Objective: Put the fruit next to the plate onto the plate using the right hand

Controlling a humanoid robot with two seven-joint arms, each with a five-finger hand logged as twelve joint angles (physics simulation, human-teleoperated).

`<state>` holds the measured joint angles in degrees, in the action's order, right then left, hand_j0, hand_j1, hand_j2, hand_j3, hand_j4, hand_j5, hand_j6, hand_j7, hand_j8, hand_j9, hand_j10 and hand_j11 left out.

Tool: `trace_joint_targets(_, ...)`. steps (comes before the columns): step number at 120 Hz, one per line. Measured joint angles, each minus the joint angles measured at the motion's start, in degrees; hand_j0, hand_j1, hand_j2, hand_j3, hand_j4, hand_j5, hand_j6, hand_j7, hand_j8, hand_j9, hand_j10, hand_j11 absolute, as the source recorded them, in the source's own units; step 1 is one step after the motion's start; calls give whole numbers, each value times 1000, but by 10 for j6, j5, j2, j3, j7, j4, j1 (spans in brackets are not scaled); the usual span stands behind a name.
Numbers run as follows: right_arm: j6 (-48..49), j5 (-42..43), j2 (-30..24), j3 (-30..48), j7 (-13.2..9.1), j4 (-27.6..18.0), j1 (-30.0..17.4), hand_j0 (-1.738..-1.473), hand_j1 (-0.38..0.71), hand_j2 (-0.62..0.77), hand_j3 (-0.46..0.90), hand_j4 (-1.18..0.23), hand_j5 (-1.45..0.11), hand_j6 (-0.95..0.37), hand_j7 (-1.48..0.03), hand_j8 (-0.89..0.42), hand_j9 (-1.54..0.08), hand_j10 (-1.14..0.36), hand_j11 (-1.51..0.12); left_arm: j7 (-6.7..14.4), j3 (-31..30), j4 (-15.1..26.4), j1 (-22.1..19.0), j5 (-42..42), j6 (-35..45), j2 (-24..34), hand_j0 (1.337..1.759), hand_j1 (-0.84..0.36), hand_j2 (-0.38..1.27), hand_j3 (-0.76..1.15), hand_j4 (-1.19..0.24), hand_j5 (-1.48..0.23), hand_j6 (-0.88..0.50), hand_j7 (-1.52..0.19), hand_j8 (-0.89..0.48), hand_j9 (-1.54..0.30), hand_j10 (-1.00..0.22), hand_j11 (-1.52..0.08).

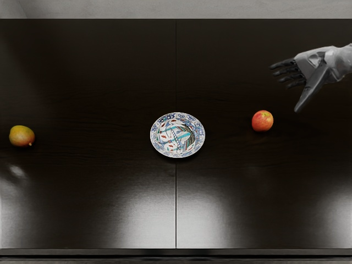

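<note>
Head view is showing one plate (177, 135) sitting mid-table (99, 71), two fruits and one hand. An apple (262, 120) is lying at the plate's 3 o'clock, apart from it; a mango (21, 135) is resting far out at 9 o'clock. The right hand (307, 70) is hovering at the apple's 1 o'clock, spread open, holding nothing. The tabletop is gleaming dark, a seam (176, 209) running down it; a pale wall (165, 8) is edging the top.

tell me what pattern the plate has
The plate has a white ground with blue, red and teal painted motifs, seen in the head view.
</note>
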<state>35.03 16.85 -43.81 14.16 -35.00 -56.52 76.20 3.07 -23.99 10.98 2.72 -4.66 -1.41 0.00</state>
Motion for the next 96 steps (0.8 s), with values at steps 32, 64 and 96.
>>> trace_joint_targets(32,-39,44,84,-241,0,-27,129,-1658,-312,-6,0,-33,-40,-33,-40,-33,-40,-32,-40,0,-1,0,0,0,0,0,1658,71,46,0,-232,-301,-232,-301,-232,-301,-232,-301)
trace_joint_targets(64,-143,54,97,-368,0,-63,192,-1658,-312,-6,0,-33,-41,-34,-40,-33,-40,-33,-40,0,-4,0,4,0,0,0,1658,71,46,0,-232,-301,-231,-301,-232,-301,-232,-301)
trace_joint_targets(96,-369,116,110,-386,0,-135,150,-1658,-312,-6,0,-33,-41,-34,-40,-34,-41,-33,-41,0,-3,-1,3,0,0,0,1658,71,46,0,-232,-301,-232,-301,-232,-301,-232,-301)
